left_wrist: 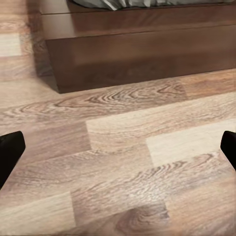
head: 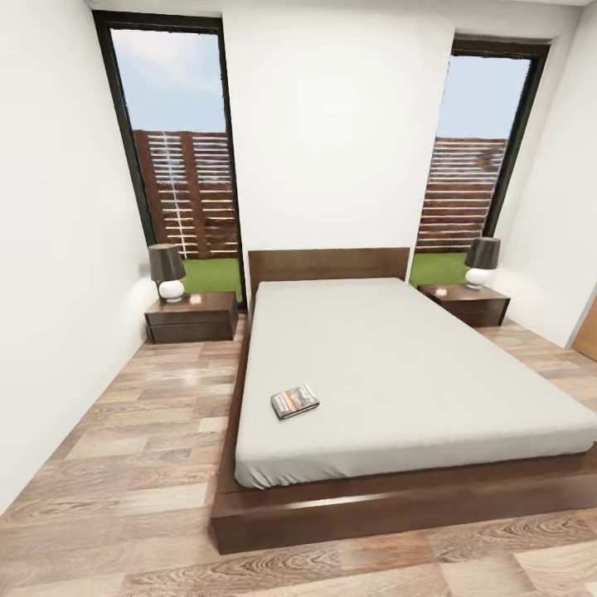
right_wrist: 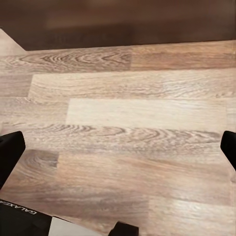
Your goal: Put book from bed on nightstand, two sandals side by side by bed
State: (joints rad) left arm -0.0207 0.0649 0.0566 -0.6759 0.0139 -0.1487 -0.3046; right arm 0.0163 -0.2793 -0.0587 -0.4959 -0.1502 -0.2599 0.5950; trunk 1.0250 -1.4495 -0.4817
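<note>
Book (head: 295,401) on bed (head: 398,356) near foot corner | L gripper (left_wrist: 118,147) + R gripper (right_wrist: 118,147) spread wide over floor (left_wrist: 123,162), nothing held

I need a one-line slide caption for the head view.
Small striped paperback book lies near the foot of the off-white bed, between two dark brown nightstands with lamps.
</note>
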